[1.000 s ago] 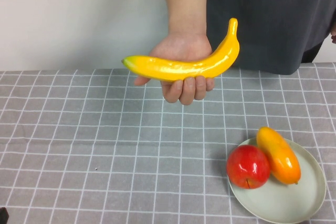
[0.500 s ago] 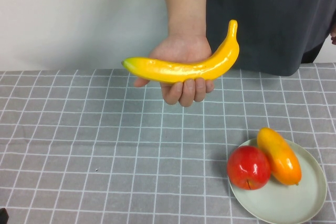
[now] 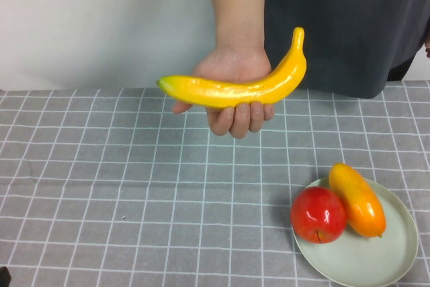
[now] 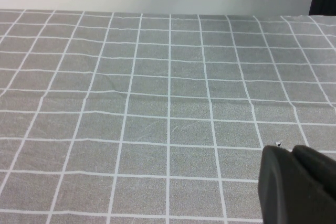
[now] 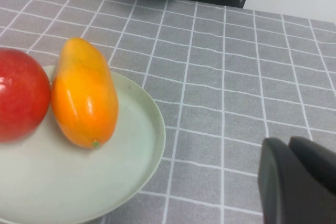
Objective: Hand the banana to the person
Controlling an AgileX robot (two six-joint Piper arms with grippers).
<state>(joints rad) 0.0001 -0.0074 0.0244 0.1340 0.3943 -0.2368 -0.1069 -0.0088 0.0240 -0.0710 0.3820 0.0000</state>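
Observation:
The long yellow banana (image 3: pixel 235 87) with a greenish tip lies across the person's open hand (image 3: pixel 232 109), held above the far side of the table. The person (image 3: pixel 336 18) in a dark grey shirt stands behind the table. My left gripper (image 4: pixel 291 153) is shut and empty, low over bare cloth at the near left. My right gripper (image 5: pixel 289 148) is shut and empty, beside the plate at the near right. Neither arm shows in the high view apart from a dark bit at the bottom left corner.
A pale green plate (image 3: pixel 376 260) at the near right holds a red apple (image 3: pixel 317 214) and an orange-yellow mango-like fruit (image 3: pixel 357 199); both also show in the right wrist view, apple (image 5: pixel 18 100) and fruit (image 5: pixel 84 93). A grey checked cloth (image 3: pixel 134 186) covers the table.
The person's hand and the banana have shifted very slightly. My right gripper has moved a little lower and turned slightly. Nothing else has moved.

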